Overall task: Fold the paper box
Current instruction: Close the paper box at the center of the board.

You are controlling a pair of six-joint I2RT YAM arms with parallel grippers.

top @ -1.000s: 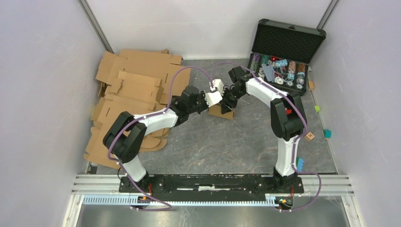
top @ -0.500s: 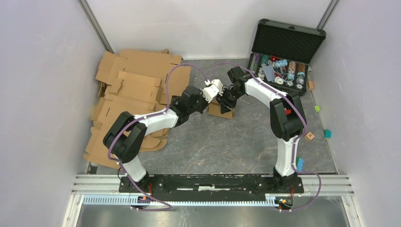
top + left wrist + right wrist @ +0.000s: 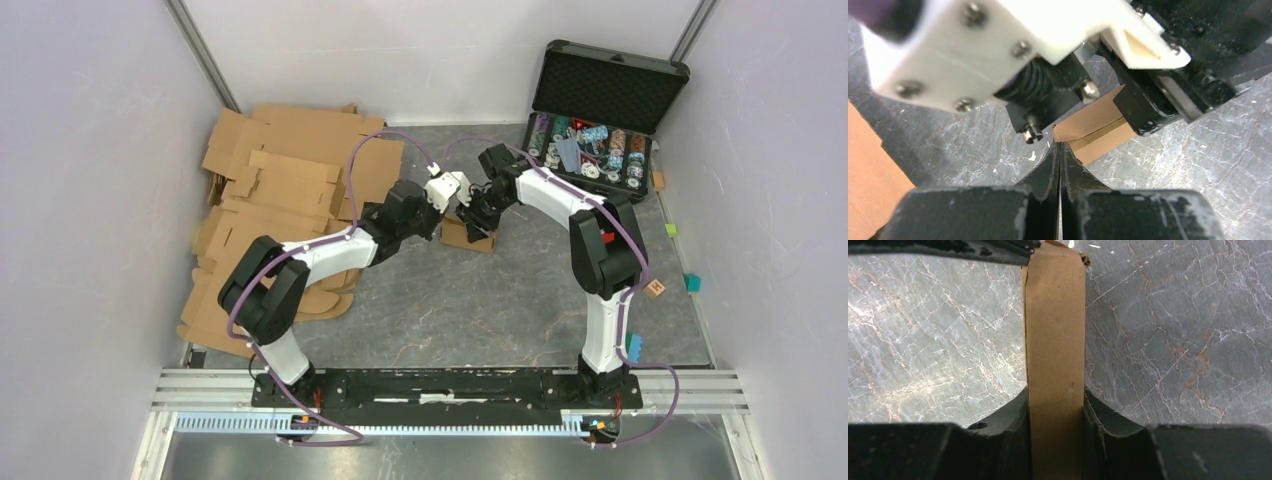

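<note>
The box [image 3: 466,236] sits mid-table [image 3: 450,300], between the cardboard sheets [image 3: 290,180] and the open case [image 3: 600,110]. Right gripper [image 3: 1055,407] clamps it across its narrow width, a finger pressed to each face. Left gripper [image 3: 1060,150] is fully closed and empty, tips at the box's corner; contact unclear.

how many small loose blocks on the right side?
At least 5: green cube farthest, teal cube nearer, wooden cube at the right arm, blue block by its base, red one partly hidden under the arm. Tan bit by the black case may be another.
</note>
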